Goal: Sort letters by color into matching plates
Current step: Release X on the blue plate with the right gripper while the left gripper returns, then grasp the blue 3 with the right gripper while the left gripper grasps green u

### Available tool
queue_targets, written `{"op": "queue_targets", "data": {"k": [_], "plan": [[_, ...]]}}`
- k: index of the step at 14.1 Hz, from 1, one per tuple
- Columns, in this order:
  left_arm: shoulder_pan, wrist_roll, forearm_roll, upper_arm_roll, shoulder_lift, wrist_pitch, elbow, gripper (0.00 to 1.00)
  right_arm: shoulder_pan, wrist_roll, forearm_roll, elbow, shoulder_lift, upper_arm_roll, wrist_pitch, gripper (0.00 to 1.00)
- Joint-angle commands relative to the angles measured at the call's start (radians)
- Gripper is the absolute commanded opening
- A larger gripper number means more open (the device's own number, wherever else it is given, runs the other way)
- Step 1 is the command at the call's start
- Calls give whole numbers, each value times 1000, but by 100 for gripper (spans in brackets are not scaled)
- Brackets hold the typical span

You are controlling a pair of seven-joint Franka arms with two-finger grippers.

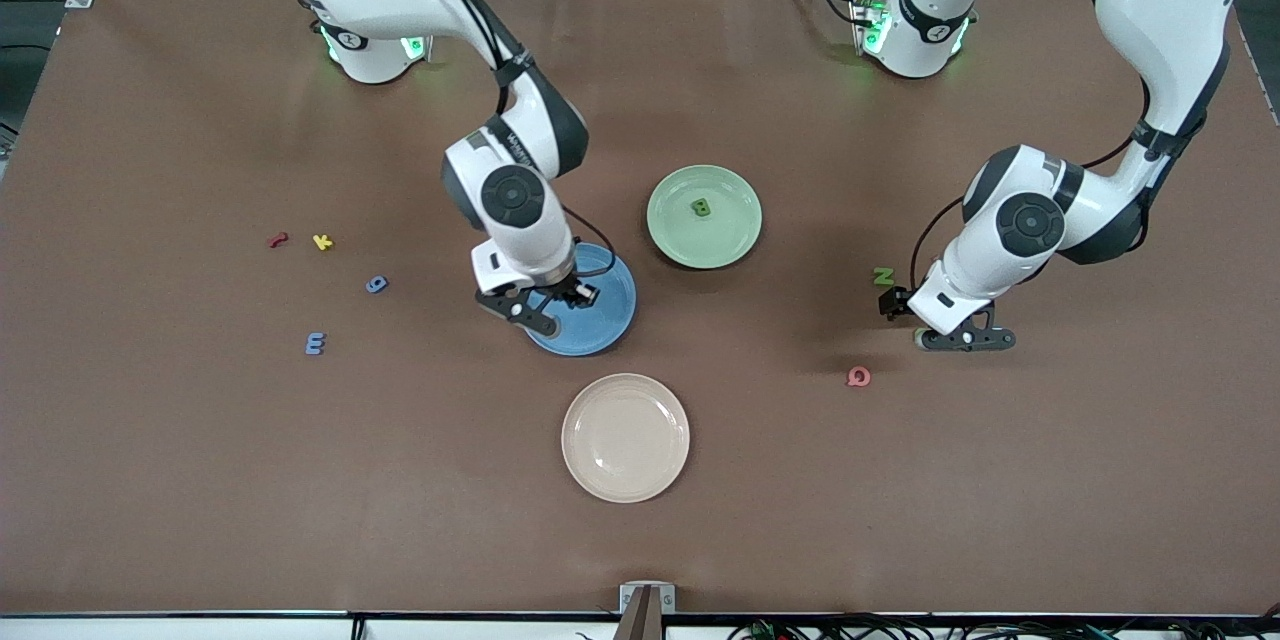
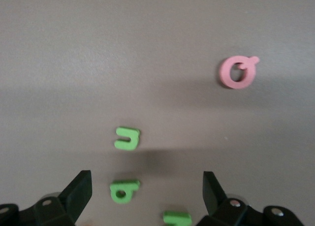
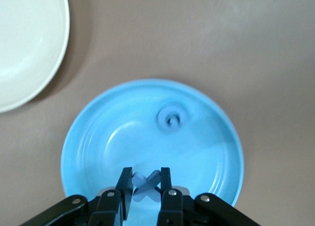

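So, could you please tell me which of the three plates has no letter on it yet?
The beige plate, nearest the front camera, is bare. The green plate holds one green letter, and the blue plate already holds a blue one.

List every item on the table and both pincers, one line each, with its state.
Blue plate: holds one blue letter.
Right pincer: over the blue plate, shut on a second blue letter.
Green plate: holds one green letter.
Beige plate: empty.
Left pincer: open, above three loose green letters.
Pink letter: loose on table.
Two blue letters, red, yellow: loose.
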Motion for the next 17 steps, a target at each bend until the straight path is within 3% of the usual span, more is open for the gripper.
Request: {"op": "queue_targets", "data": {"k": [1, 2, 8, 10, 17], "plan": [[14, 4, 56, -8, 47, 20, 30, 99, 12, 35, 0, -21, -17, -13, 11, 72], [16, 4, 65, -6, 59, 25, 30, 99, 18, 44, -3, -18, -17, -13, 11, 100], [52, 3, 114, -5, 97, 69, 17, 96, -29, -67, -12, -23, -36, -18, -11, 100], [62, 1, 134, -5, 111, 78, 19, 95, -109, -210, -12, -33, -69, -19, -50, 100], [62, -5, 134, -5, 136, 92, 25, 88, -409, -749, -12, -260, -246, -19, -5, 100]]}}
